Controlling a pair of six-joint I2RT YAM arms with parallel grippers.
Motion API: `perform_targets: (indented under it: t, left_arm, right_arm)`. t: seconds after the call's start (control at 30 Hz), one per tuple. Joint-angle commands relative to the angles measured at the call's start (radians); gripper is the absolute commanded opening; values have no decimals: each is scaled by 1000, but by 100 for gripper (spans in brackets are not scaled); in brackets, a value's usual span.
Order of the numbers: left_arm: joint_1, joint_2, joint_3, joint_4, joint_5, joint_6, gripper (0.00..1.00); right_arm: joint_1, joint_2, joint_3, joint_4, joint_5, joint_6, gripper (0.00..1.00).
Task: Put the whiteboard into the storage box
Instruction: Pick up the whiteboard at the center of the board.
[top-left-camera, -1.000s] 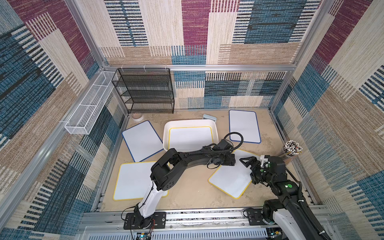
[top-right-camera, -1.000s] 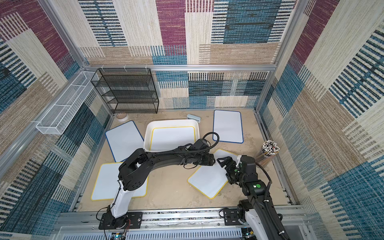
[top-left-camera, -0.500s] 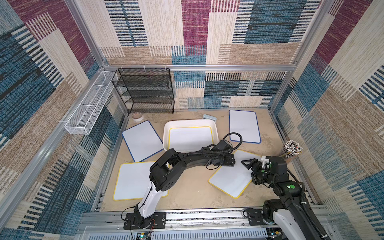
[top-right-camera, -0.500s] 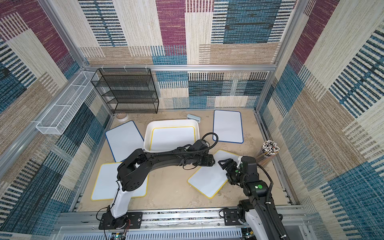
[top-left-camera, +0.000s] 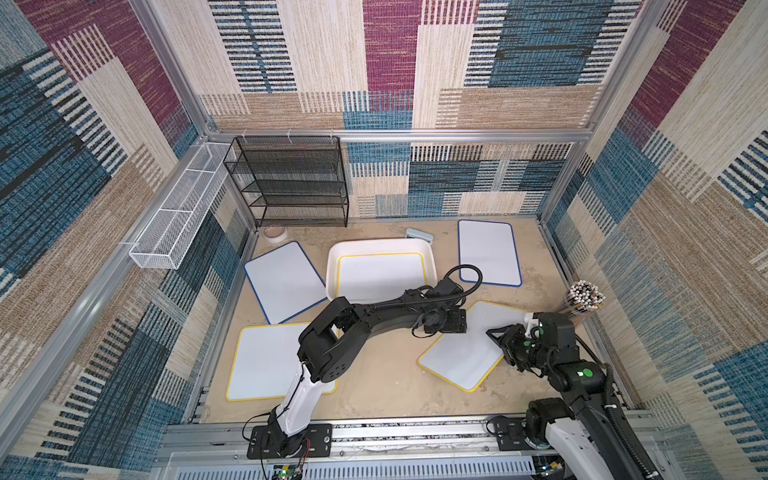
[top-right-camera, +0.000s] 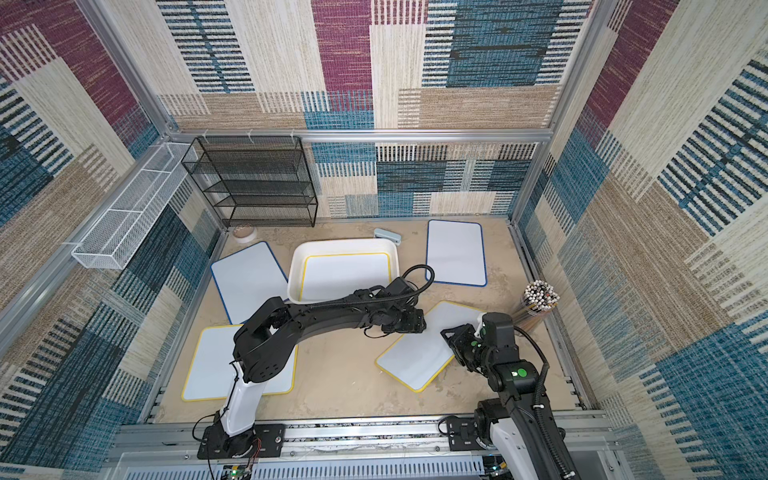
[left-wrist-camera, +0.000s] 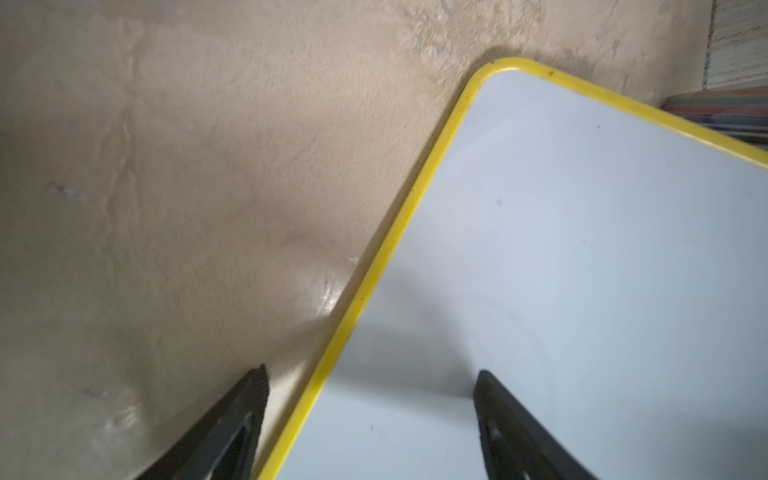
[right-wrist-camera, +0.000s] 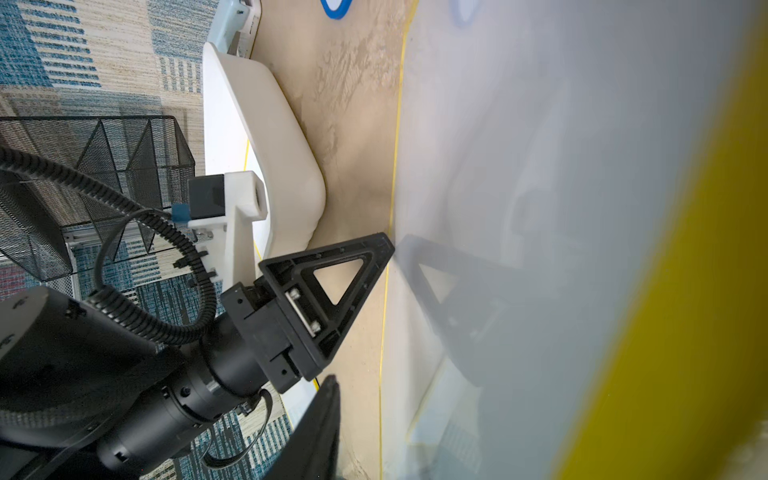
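Note:
A yellow-framed whiteboard (top-left-camera: 461, 353) (top-right-camera: 419, 353) lies askew on the tan floor at the front right. My left gripper (top-left-camera: 457, 322) (left-wrist-camera: 370, 374) is open and straddles its far-left edge, one finger on the floor and one over the white face. My right gripper (top-left-camera: 496, 338) sits at the board's right edge. One of its fingers (right-wrist-camera: 320, 428) stands just above the face and the other is hidden under the board (right-wrist-camera: 540, 249). The white storage box (top-left-camera: 332, 266) (right-wrist-camera: 270, 145) stands behind, holding another yellow-framed whiteboard (top-left-camera: 380, 276).
Two blue-framed whiteboards (top-left-camera: 284, 286) (top-left-camera: 488, 253) flank the box, and a yellow-framed one (top-left-camera: 266, 361) lies under the left arm. A black mesh rack (top-left-camera: 291, 183), a wire basket (top-left-camera: 178, 216), an eraser (top-left-camera: 419, 235), a small bowl (top-left-camera: 276, 232) and a pen cup (top-left-camera: 584, 297) line the walls.
The right gripper's jaws have narrowed around the whiteboard's right edge. The left arm and its open gripper have kept still.

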Motion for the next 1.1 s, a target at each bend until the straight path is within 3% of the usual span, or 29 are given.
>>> perform_targets:
  t: [0.0,0.57,0.83,1.07]
  left_arm:
    - [-2,-11,25,-84,16,35,81]
    - [50,-159,86,-169,-47,128,81]
    - [74,-219,43,-157,-28,129,81]
    - [107,-311,-5,-140,53,89,81]
  right_arm:
    - [1,0,24,19,17,-8,32]
    - [1,70,119,-6,55,-60,10]
    - [1,82,192,-47,77,-78,4]
    - [1,140,368,-137,169,-150,2]
